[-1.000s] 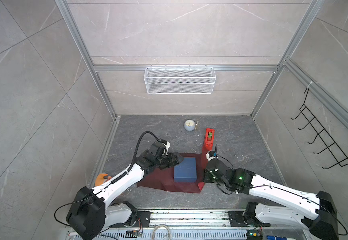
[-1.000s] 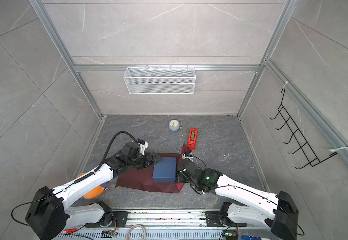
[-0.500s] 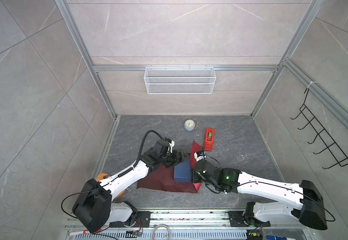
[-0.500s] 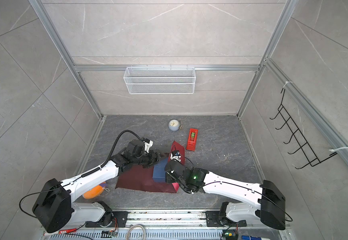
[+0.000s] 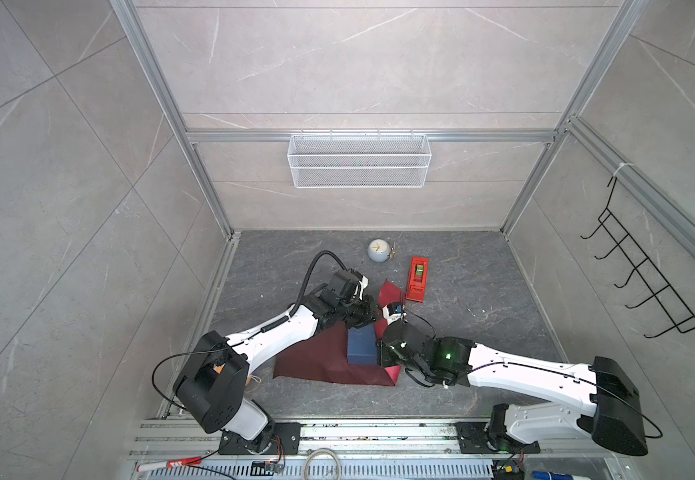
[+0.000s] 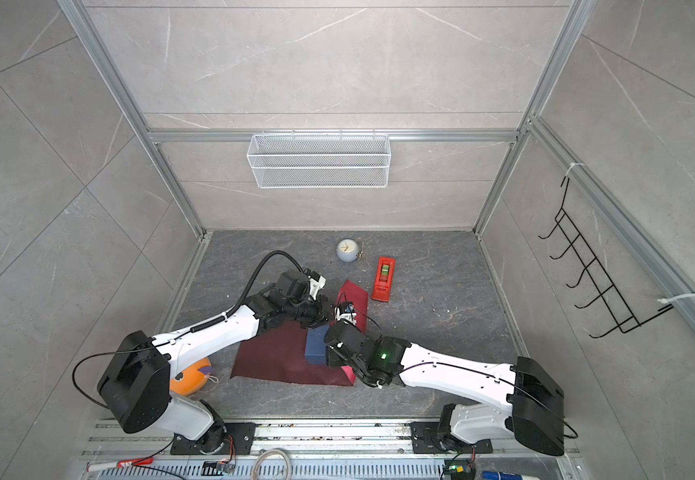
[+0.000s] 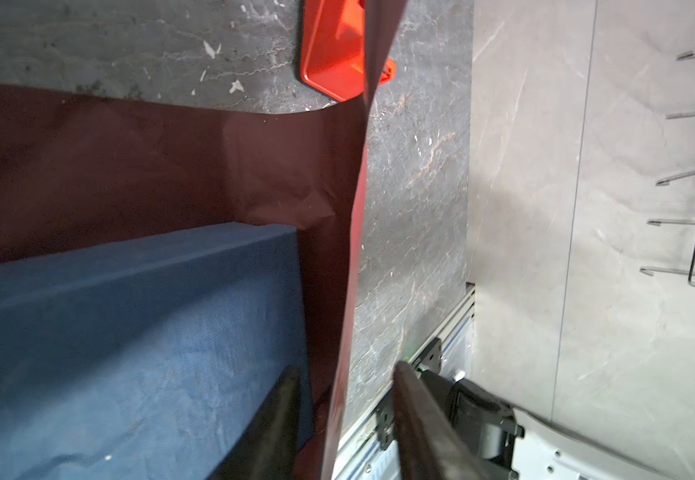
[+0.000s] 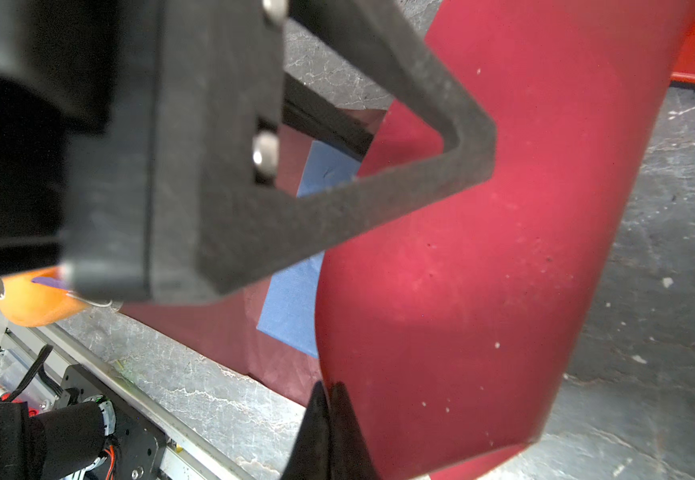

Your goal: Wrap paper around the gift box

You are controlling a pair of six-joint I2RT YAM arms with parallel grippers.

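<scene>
Clutter begins at the far left with an orange ball [image 6: 190, 378], lying on the grey tabletop [image 5: 462, 316] and half hidden behind the left arm. Next comes the paper [image 5: 316, 361], spread flat on the table with its dark maroon side up. The gift box [image 5: 361, 347] sits on that sheet toward its right end, navy top face up. At the box's far right corner hangs the left gripper [image 7: 343, 370]. Its jaws stand apart, one finger [image 7: 277, 424] above the box's top and the other finger [image 7: 418, 415] outside it. The raised part of the paper passes between them, and they are not pressed onto it. Along the box's right side the paper stands up off the table in a curve, its shiny red side facing away from the box. The right gripper [image 8: 329, 395] is closed, its fingertips pinching the edge of that raised flap, as the right wrist view shows. In both top views the wrist hides those tips. On the back wall, above the middle of the table, hangs a white wire basket [image 5: 358, 160], and the wall tiles show through its mesh. A small round clock [image 5: 378, 250] stands behind the box near the back wall. Right of it a red tape dispenser [image 5: 417, 286] lies on the table with a green roll [image 5: 419, 270] in its slot, near the top of the raised flap. A black hook rack [image 5: 650, 270] hangs on the right wall.
</scene>
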